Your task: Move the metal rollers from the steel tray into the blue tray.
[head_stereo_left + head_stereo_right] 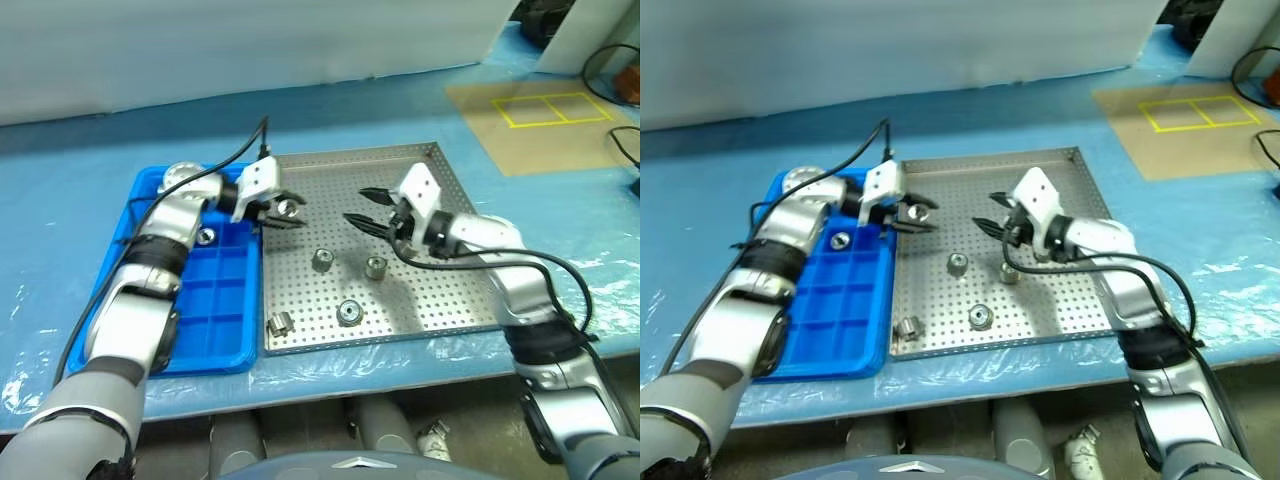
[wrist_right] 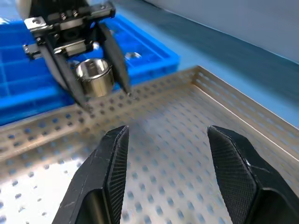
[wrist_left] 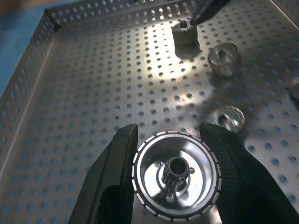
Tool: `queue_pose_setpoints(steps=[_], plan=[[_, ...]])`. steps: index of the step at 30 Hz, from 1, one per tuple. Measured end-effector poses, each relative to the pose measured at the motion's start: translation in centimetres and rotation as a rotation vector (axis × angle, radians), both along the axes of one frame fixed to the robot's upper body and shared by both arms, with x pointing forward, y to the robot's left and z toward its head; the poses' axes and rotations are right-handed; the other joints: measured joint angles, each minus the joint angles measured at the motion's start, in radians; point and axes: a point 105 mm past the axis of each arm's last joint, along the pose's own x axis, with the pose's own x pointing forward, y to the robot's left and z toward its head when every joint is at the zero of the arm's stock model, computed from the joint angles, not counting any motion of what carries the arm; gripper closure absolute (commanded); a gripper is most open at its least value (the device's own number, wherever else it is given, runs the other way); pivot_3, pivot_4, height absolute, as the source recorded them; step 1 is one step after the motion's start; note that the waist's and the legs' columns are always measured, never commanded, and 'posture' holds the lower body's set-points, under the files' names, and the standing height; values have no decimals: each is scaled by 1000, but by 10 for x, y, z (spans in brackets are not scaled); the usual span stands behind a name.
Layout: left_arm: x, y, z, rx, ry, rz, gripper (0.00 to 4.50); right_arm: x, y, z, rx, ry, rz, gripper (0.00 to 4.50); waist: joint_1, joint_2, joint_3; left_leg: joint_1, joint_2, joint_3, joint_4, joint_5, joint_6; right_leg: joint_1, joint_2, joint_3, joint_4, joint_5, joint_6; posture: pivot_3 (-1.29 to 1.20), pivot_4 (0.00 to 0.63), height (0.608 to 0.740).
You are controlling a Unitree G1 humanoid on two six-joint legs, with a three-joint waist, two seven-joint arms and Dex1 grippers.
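Note:
My left gripper [image 1: 291,211] is shut on a shiny metal roller [image 2: 95,77], held in the air over the left edge of the steel tray [image 1: 440,290], right beside the blue tray [image 1: 215,330]. Several more metal rollers lie on the steel tray, among them three at its middle [image 1: 322,259], [image 1: 376,267], [image 1: 349,312] and a tipped one at the front left corner [image 1: 279,322]. More than one roller [image 1: 205,237] sits in the compartments of the blue tray. My right gripper [image 1: 356,205] hangs open and empty above the tray's middle, pointing toward the left gripper.
Both trays lie side by side on a table covered in blue plastic sheet [image 1: 80,210]. A brown board with yellow squares [image 1: 545,115] lies at the far right. A black cable [image 1: 575,275] trails along my right arm.

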Motion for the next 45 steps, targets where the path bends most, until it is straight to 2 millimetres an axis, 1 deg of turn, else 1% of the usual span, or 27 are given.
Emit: queue_pose_setpoints(steps=[2, 4, 5, 8, 10, 12, 13, 16, 17, 18, 20, 22, 25, 28, 30, 33, 37, 39, 40, 43, 45], plan=[[-9, 11, 16, -19, -31, 34, 2730, -1, 17, 3, 7, -4, 86, 1775, 34, 0, 0, 1, 0, 0, 0, 0, 0, 0, -1, -1, 5, -1, -2, -63, 150, 740], [-14, 24, 30, -14, -99, 98, 2730, 0, 34, 6, 23, 0, 155, 1775, 64, 0, 0, 3, 0, 0, 0, -1, -5, -1, -1, -2, 12, -5, -8, -9, 150, 740], [-16, 30, 34, -12, -121, 123, 2730, 1, 40, 8, 29, 1, 179, 1775, 73, 0, 0, 3, 1, 0, -1, -1, -6, -1, -1, -2, 12, -5, -8, -9, 150, 740], [-28, 46, 40, -43, -110, 201, 2730, 7, 59, 15, 64, -2, 233, 1775, 95, 0, 0, 4, 2, -1, -2, 3, -13, -2, -1, -3, 14, -6, -8, 63, 150, 740], [-31, 54, 41, -67, -97, 256, 2730, 12, 70, 19, 79, -9, 251, 1775, 103, 0, 0, 4, 2, -2, -3, 5, -16, -2, -1, -3, 14, -6, -8, 101, 150, 740], [-31, 71, 37, -61, -97, 345, 2730, 14, 84, 23, 106, -8, 278, 1775, 107, 0, 0, 4, 2, -3, -4, 7, -20, -3, -1, -4, 15, -6, -8, 111, 150, 740], [-31, 84, 30, -52, -92, 411, 2730, 14, 93, 24, 126, -4, 296, 1775, 106, 0, 0, 5, 2, -3, -6, 8, -21, -4, 0, -3, 15, -6, -8, 132, 150, 740], [-31, 115, 6, -25, -43, 554, 2730, 15, 107, 31, 197, 14, 310, 1775, 111, 0, 0, 6, 4, -5, -10, 10, -24, -4, 1, -4, 15, -6, -8, 156, 150, 740], [-32, 124, -5, -22, -15, 597, 2730, 17, 108, 33, 217, 19, 306, 1775, 114, 0, 0, 5, 4, -6, -10, 10, -25, -4, 1, -4, 15, -6, -8, 156, 150, 740], [-34, 130, -11, -25, 2, 623, 2730, 17, 108, 33, 225, 20, 305, 1775, 119, 0, 0, 3, 4, -8, -10, 10, -25, -5, 1, -5, 15, -6, -8, 155, 150, 740], [-40, 137, -20, -35, 29, 655, 2730, 16, 108, 33, 228, 22, 308, 1775, 132, -1, 0, 1, 4, -9, -10, 11, -25, -5, 1, -7, 14, -6, -8, 150, 150, 740], [-48, 138, -26, -49, 59, 662, 2730, 16, 109, 32, 228, 24, 311, 1775, 139, -1, 0, 1, 4, -10, -10, 10, -25, -5, 1, -9, 14, -6, -8, 146, 150, 740], [-61, 134, -33, -70, 117, 654, 2730, 18, 105, 28, 219, 30, 298, 1775, 142, -2, 0, 0, 4, -11, -10, 10, -25, -5, 1, -11, 14, -6, -9, 132, 150, 740], [-70, 142, -43, -40, 152, 675, 2730, 20, 98, 23, 201, 32, 277, 1775, 138, -2, 0, 1, 5, -12, -10, 11, -26, -5, 1, -11, 15, -6, -9, 125, 150, 740], [-71, 145, -47, -35, 164, 690, 2730, 21, 93, 18, 194, 42, 264, 1775, 138, -2, 0, 1, 5, -12, -10, 11, -26, -5, 1, -11, 15, -7, -9, 122, 150, 740], [-71, 149, -50, -35, 175, 717, 2730, 22, 92, 17, 195, 45, 254, 1775, 137, -2, 0, 2, 5, -12, -10, 11, -26, -5, 1, -11, 16, -6, -9, 115, 150, 740], [-65, 151, -46, -49, 170, 740, 2730, 23, 91, 15, 187, 42, 241, 1775, 138, -2, 0, 2, 5, -12, -10, 11, -26, -5, 2, -11, 16, -6, -9, 112, 150, 740], [-64, 152, -46, -43, 171, 737, 2020, 23, 92, 12, 185, 45, 234, 1775, 137, -2, 0, 2, 5, -12, -10, 11, -27, -5, 2, -11, 16, -6, -9, 102, 150, 740], [-65, 152, -48, -35, 181, 733, 1842, 23, 91, 11, 184, 46, 230, 1775, 137, -2, 0, 2, 4, -12, -10, 12, -28, -5, 2, -11, 16, -6, -9, 90, 150, 740], [-62, 148, -51, -16, 173, 706, 870, 24, 88, 8, 179, 52, 215, 1775, 136, -2, 0, 3, 5, -12, -10, 13, -29, -5, 2, -11, 17, -6, -9, 84, 150, 740], [-59, 145, -51, -11, 181, 701, 870, 25, 86, 7, 175, 49, 206, 1775, 134, -2, 0, 4, 5, -12, -10, 13, -30, -5, 2, -10, 19, -6, -9, 61, 150, 740]])
